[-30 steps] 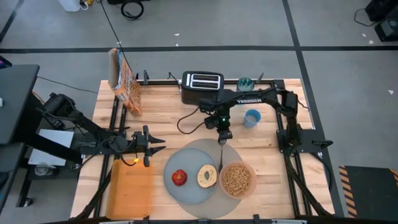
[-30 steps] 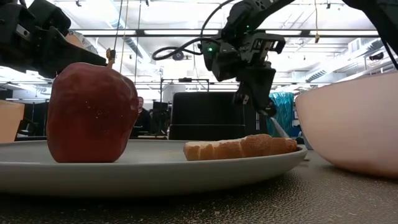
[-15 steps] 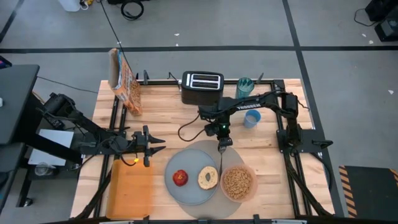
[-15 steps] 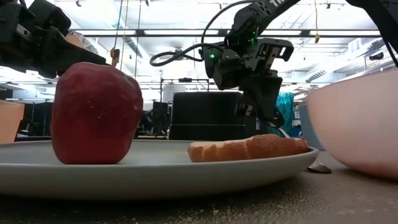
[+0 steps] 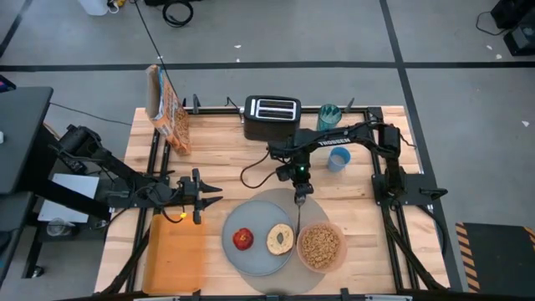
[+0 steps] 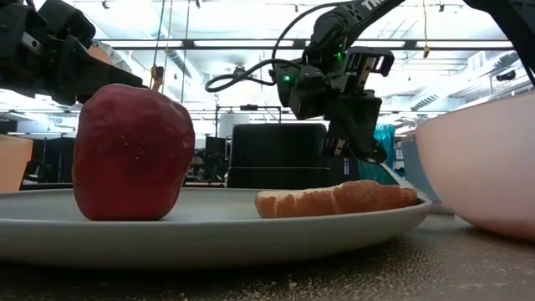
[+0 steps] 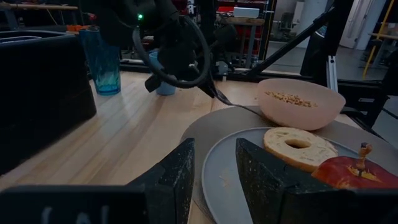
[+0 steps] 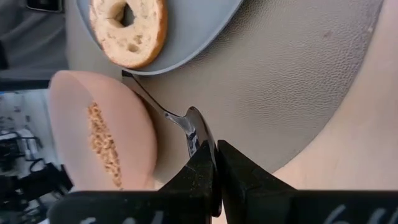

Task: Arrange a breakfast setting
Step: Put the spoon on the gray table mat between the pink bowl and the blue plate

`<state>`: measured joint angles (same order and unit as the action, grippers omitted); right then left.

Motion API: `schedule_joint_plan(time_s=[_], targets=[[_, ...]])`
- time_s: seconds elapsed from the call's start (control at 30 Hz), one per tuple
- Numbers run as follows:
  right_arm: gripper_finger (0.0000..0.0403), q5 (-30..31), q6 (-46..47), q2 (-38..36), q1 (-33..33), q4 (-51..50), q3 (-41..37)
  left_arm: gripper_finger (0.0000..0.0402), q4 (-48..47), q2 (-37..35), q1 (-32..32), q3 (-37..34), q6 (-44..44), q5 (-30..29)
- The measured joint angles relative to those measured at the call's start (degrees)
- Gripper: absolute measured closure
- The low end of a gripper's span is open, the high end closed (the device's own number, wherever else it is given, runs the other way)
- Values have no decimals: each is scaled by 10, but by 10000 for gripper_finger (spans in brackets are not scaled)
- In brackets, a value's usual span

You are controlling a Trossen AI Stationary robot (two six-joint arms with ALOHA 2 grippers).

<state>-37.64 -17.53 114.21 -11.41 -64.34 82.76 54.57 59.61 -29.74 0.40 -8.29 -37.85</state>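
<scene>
A round grey mat (image 5: 276, 201) lies near the table's front edge. On it sit a grey plate (image 5: 257, 255) with a red apple (image 5: 243, 239) and a bagel (image 5: 279, 239), and to their right a pink bowl (image 5: 319, 245) of cereal. A metal spoon (image 5: 298, 214) lies between the plate and the bowl. My right gripper (image 5: 298, 192) is above the mat's far part, shut on the spoon's far end. My left gripper (image 5: 213, 194) waits open and empty left of the mat. My right gripper pinches the spoon's wider far end (image 8: 194, 127) between its two fingers, coming from above and slanting toward the near edge, in line with the spoon. The held end is raised. The spoon's thin other end (image 8: 127, 76) reaches down to the mat between plate and bowl.
A black toaster (image 5: 272, 113) stands at the back, with a teal glass (image 5: 328, 115) and a small blue cup (image 5: 338, 159) to its right. A cereal box (image 5: 167, 113) stands at the back left. An orange tray (image 5: 175, 251) lies at the front left.
My right gripper has gone a little toward the near edge and down with the spoon, staying shut on it. The spoon has slid with it farther in between the plate and the bowl.
</scene>
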Motion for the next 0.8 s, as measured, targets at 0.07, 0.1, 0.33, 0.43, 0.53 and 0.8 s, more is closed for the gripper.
schedule_joint_plan(time_s=[0.07,0.1,0.33,0.43,0.53,0.8], targets=[[385,-15,-2,0,-1,-2,0,276,0,0,0,0,0,0],[385,-22,-5,0,-1,-1,0,276,0,0,0,0,0,0],[385,-26,2,0,15,32,-2,276,0,0,0,0,0,0],[385,-16,4,0,24,31,-7,276,0,0,0,0,0,0],[385,-8,6,0,29,32,-13,276,0,0,0,0,0,0],[385,8,9,0,51,44,-16,276,0,0,0,0,0,0]])
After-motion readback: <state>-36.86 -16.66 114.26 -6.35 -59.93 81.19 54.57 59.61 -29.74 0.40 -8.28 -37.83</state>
